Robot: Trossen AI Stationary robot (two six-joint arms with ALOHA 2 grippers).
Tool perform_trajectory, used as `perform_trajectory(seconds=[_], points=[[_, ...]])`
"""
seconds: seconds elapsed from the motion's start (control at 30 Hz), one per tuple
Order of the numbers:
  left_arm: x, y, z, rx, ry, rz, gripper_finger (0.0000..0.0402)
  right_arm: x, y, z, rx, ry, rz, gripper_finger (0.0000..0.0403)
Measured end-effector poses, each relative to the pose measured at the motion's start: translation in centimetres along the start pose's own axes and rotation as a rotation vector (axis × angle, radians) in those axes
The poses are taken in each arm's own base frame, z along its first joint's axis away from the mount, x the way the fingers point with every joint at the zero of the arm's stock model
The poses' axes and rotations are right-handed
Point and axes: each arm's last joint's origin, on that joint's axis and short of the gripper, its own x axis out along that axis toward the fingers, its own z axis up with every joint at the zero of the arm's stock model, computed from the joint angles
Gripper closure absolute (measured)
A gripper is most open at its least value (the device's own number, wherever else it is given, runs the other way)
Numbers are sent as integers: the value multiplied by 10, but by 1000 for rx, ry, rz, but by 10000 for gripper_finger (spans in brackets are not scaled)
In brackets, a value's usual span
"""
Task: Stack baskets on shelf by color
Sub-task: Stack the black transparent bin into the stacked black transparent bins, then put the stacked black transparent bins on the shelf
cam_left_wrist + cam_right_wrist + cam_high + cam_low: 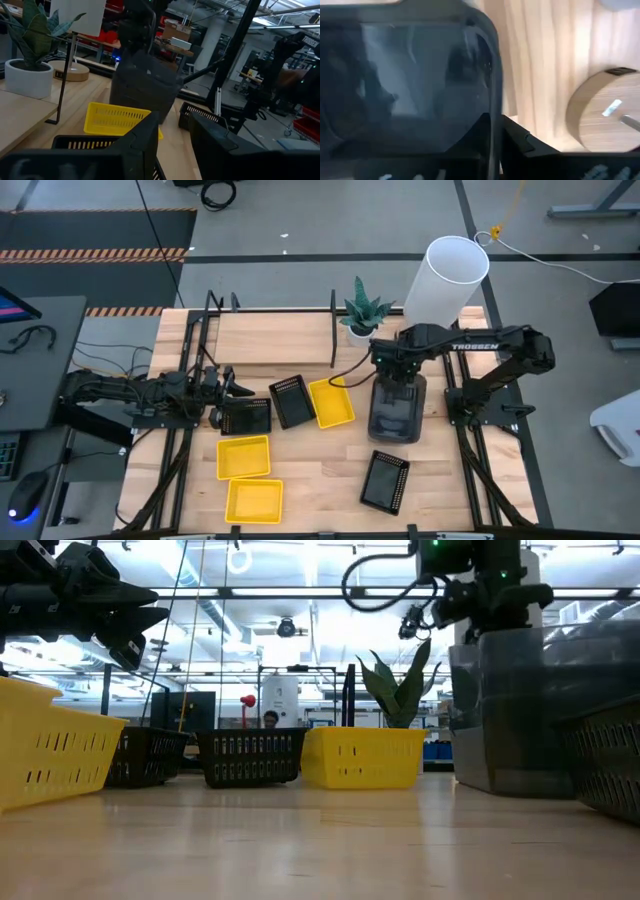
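My right gripper [392, 383] releases the far rim of the dark grey basket stack [396, 418], just in front of the plant [362, 313], leaving it on the table. My left gripper [232, 387] waits open over a black basket [246, 416].

Glossy smooth grey basket [396, 412], pale wood tabletop [330, 470]

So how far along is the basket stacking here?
Nothing is on the shelf yet. The grey baskets sit nested on the table, with the right gripper opening its jaws on their rim. The left gripper hovers open by a black basket. Left: three yellow baskets, three black, and all shelving.
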Motion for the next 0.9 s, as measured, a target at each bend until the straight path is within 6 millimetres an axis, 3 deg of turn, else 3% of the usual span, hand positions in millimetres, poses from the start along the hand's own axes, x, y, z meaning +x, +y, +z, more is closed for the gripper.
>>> perform_trajectory(seconds=[0.2, 0.33, 0.6, 0.77, 0.9], points=[[0, 0, 0, 0, 0, 0, 285, 25, 2, -2, -22, 4, -7, 327], [0, 0, 0, 0, 0, 0, 285, 29, 2, -1, -21, 7, -12, 284], [0, 0, 0, 0, -1, 0, 285, -3, 3, 4, 60, -7, -8, 203], [0, 0, 0, 0, 0, 0, 285, -10, 24, 8, 50, -58, 5, 189], [0, 0, 0, 0, 0, 0, 285, -7, 57, 8, 38, -74, 36, 193]])
